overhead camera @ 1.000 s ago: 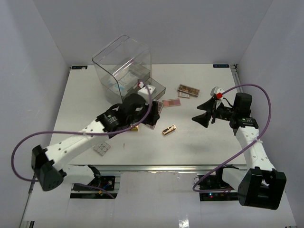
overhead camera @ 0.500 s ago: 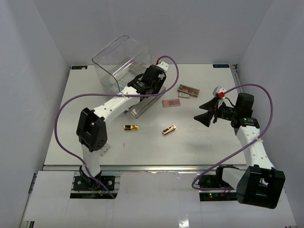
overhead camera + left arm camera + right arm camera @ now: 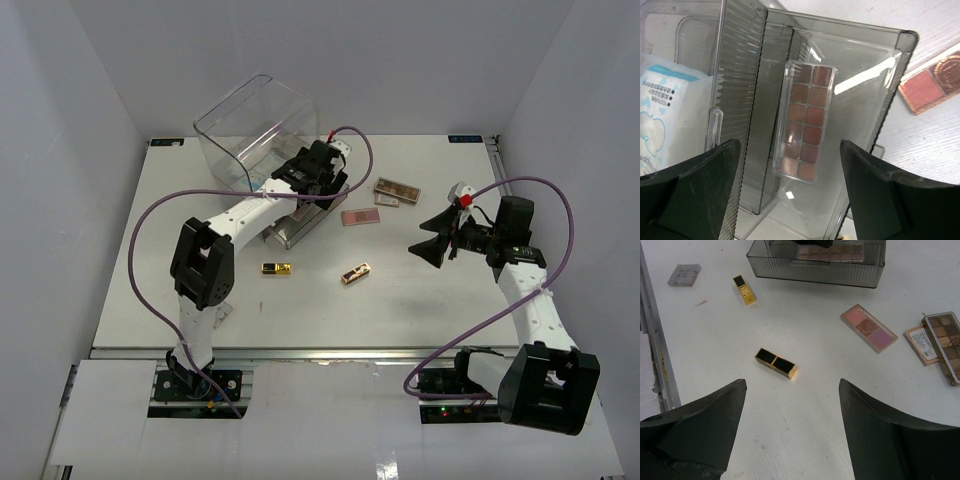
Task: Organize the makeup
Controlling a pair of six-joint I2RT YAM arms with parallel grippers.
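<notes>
- Found grey square palette [image 3: 684, 274] nearest the arm bases, flat on the table [image 3: 140, 260], on the left arm's side.
- Spotted two gold-black cases lying on open table, well apart: left case [image 3: 277, 268] and centre case [image 3: 355, 273], the latter angled.
- Logged right gripper [image 3: 432, 240] hovering above the table on the right side, jaws spread wide, nothing held or touched.
- Noted pink palette [image 3: 361, 217] flat on the table past the cases, near the drawer but apart from it.
- Noted loose brown palette [image 3: 397, 188] further back, with small flat card [image 3: 386, 201] just beside it. Saw them partly overlapping.
- Marked smoked drawer [image 3: 865, 65] sitting on the table in front of the clear box, with stowed brown palette [image 3: 805, 127] lying flat inside, lengthwise.
- Logged left gripper [image 3: 790, 200] poised over the drawer, jaws wide apart, empty, fingers clear of the stowed brown palette below.
- Saw white-teal packet [image 3: 660, 110] in a clear compartment beside the drawer's ribbed wall.
- Placed clear acrylic box [image 3: 255, 120] farthest back, toward the left rear of the table.
</notes>
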